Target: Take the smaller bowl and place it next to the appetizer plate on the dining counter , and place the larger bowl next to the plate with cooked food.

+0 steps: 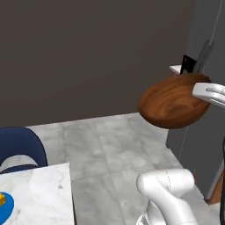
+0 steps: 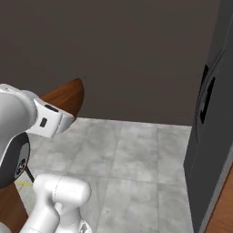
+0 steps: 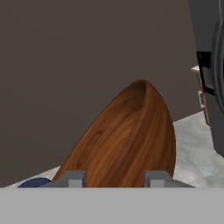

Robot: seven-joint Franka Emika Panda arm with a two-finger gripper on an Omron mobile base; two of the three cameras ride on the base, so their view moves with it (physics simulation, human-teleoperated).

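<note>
Carrying the wide dark reddish-brown wooden bowl (image 1: pixel 175 102) high in closed jaws, the gripper (image 3: pixel 117 178) hangs over the grey floor. White marble dining surface (image 1: pixel 39 193) with the small blue plate (image 1: pixel 5 206) lies low and left of it.

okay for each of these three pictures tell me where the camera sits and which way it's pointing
Left base view: behind the arm's left, facing the grey floor; the wooden bowl is held aloft, the marble counter sits lower left, the arm lower right.
Right base view: behind the arm's right, facing the dark wall; the arm is lower left.
Hand view: on the hand, looking along the fingers at the bowl.
All three share the bowl.
</note>
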